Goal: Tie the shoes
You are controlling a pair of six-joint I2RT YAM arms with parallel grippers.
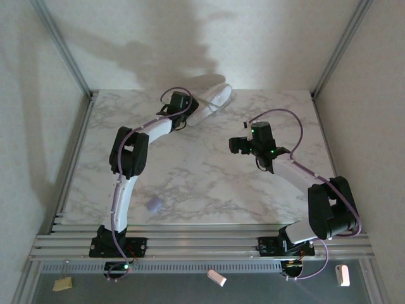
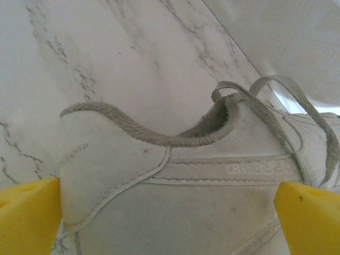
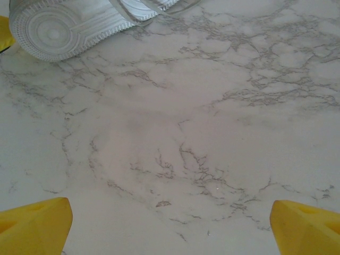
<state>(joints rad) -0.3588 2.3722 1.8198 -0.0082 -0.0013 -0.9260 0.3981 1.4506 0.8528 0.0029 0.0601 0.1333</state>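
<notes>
The white sneaker point(image 1: 218, 96) lies at the back of the marble table point(image 1: 209, 183), close to the rear wall, and appears to be on its side. My left gripper point(image 1: 190, 113) reaches over its heel end. In the left wrist view the shoe's side panel point(image 2: 202, 202) sits between my two yellow fingertips point(image 2: 26, 215), and the left gripper point(image 2: 170, 218) stands wide open astride it. Thin white laces point(image 2: 276, 87) loop loosely past the collar. My right gripper point(image 1: 235, 144) hovers open at mid-table. In its wrist view, the right gripper point(image 3: 170, 226) has only marble between its fingers, with the shoe's sole point(image 3: 58, 26) far off.
A small lavender blob point(image 1: 152, 204) lies on the table near the left arm's base. Metal frame posts point(image 1: 63, 47) and pale walls close in the back and sides. The aluminium rail point(image 1: 202, 244) along the near edge carries both arm bases.
</notes>
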